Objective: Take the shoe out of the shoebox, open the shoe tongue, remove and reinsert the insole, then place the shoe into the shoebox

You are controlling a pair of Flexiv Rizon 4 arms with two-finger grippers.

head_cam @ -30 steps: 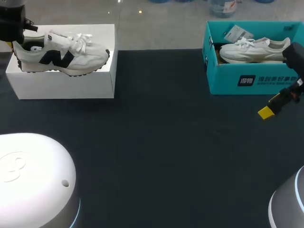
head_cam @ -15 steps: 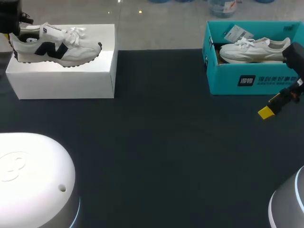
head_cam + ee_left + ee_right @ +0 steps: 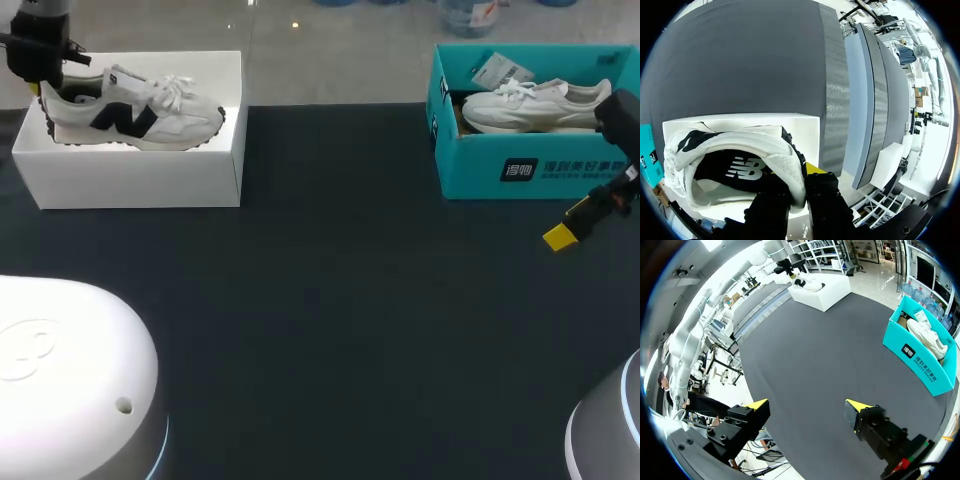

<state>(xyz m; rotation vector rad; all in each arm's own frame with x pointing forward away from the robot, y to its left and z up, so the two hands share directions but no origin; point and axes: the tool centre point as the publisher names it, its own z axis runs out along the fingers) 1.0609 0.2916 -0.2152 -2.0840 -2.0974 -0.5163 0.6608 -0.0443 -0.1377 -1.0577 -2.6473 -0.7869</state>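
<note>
A white sneaker with a black logo (image 3: 135, 108) hangs just above the open white shoebox (image 3: 130, 175) at the table's far left, toe pointing right. My left gripper (image 3: 46, 85) is shut on the heel of this sneaker. In the left wrist view the sneaker (image 3: 740, 160) runs ahead of the left gripper (image 3: 799, 192), one finger inside the heel collar and one outside, with the shoebox (image 3: 810, 131) below. My right gripper (image 3: 575, 225) stands open over the table's right edge, its yellow fingertips (image 3: 757, 405) far apart with nothing between them.
A teal shoebox (image 3: 530, 165) at the far right holds another white sneaker (image 3: 535, 103) with a tag. It also shows in the right wrist view as the teal box (image 3: 920, 365). Dark table cloth (image 3: 330, 300) lies between the two boxes.
My left gripper carried the sneaker to the left over the white box, then back a little to the right, and has lowered it. The right arm has stayed still.
</note>
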